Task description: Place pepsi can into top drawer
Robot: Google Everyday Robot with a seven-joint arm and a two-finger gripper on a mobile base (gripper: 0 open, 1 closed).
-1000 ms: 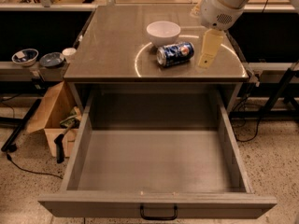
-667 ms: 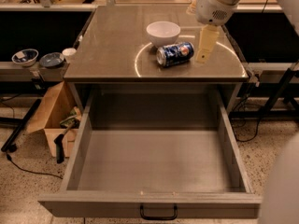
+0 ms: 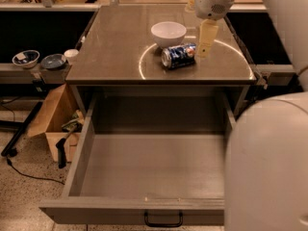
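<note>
On the worktop point(image 3: 115, 47) the pepsi can point(image 3: 178, 56) lies sideways, a white bowl point(image 3: 168, 33) close behind. Our gripper point(image 3: 207, 44) hangs just beside the can; it is open. The top drawer point(image 3: 149, 170) is open.

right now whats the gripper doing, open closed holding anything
gripper: open, holding nothing; it hangs over the cabinet top close beside the can, which lies on its side.

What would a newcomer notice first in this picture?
The wide grey drawer stands open in the foreground, with nothing visible inside. On the cabinet top behind it, a blue can lies on its side just in front of a white bowl. The end effector hangs close beside the can.
</note>
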